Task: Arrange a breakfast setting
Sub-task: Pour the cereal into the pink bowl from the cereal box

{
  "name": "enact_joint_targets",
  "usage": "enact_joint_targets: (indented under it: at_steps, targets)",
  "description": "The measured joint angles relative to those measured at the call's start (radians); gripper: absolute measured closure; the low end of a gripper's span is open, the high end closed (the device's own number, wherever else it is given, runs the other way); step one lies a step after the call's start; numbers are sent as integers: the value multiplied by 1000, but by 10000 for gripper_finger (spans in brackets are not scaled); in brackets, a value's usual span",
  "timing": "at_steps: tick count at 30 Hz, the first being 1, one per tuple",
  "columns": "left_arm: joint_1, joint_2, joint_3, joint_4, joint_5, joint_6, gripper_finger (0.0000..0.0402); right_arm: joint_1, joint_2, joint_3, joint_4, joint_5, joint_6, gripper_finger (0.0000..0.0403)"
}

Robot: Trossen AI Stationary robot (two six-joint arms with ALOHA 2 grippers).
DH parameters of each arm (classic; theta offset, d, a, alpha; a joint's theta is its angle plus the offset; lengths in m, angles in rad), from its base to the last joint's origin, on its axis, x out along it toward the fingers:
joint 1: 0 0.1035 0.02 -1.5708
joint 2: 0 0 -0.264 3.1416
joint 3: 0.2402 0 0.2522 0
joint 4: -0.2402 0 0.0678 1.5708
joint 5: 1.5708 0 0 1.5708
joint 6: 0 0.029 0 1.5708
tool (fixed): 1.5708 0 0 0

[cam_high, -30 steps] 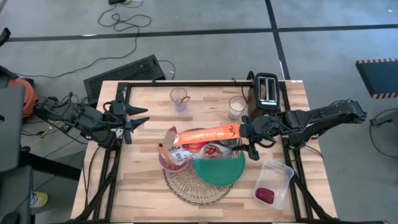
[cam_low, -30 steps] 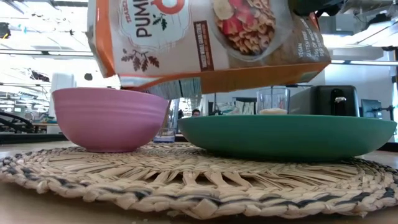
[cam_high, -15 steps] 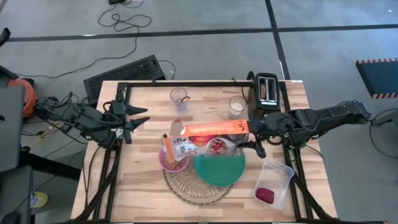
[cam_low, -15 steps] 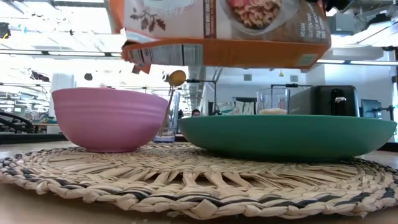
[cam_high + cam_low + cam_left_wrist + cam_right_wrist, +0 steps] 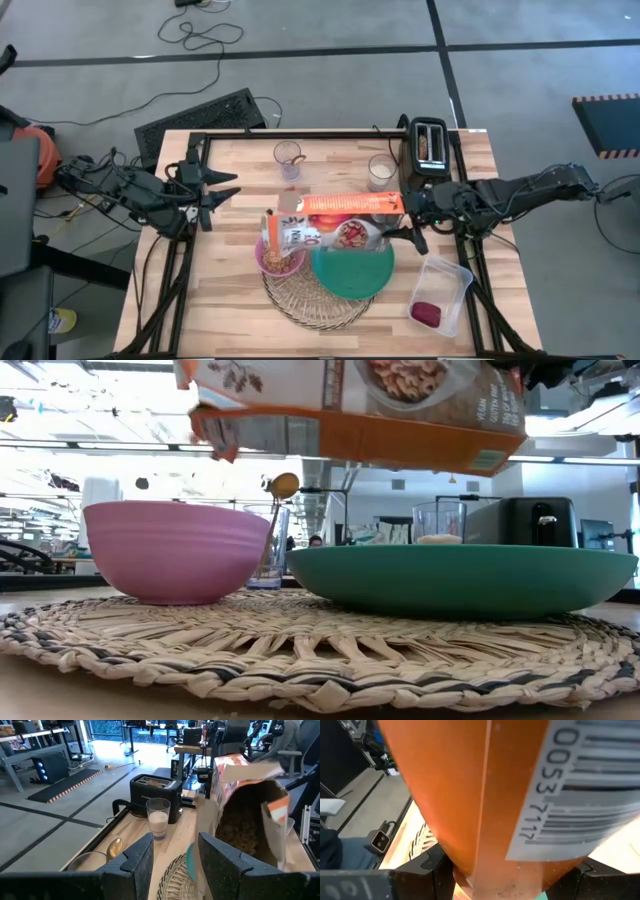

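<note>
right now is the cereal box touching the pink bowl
Apart. In the low view the cereal box, held by the right gripper, hangs above the pink bowl, with open background showing between the box's lower edge and the bowl's rim.

Two dark jointed arms, black angular fingers (image 5: 220, 865), seemingly cable-wrapped

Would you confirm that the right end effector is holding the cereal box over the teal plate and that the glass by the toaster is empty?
One slip: the glass by the toaster holds milk, as the left wrist view shows. The right end effector does hold the cereal box over the teal plate.
</note>
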Motion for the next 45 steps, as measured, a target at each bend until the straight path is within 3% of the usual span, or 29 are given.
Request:
enact_joint_targets:
  at_steps: [23, 36, 45]
  targets:
    - [0, 0, 0, 1, 1, -2, 260, 1, -11, -3, 78, -7, -19, 156]
    - [0, 0, 0, 5, 1, -2, 260, 0, -92, -2, 266, -7, -51, 156]
    - [0, 16, 0, 92, -2, 35, 260, -24, -72, -2, 471, -11, -105, 157]
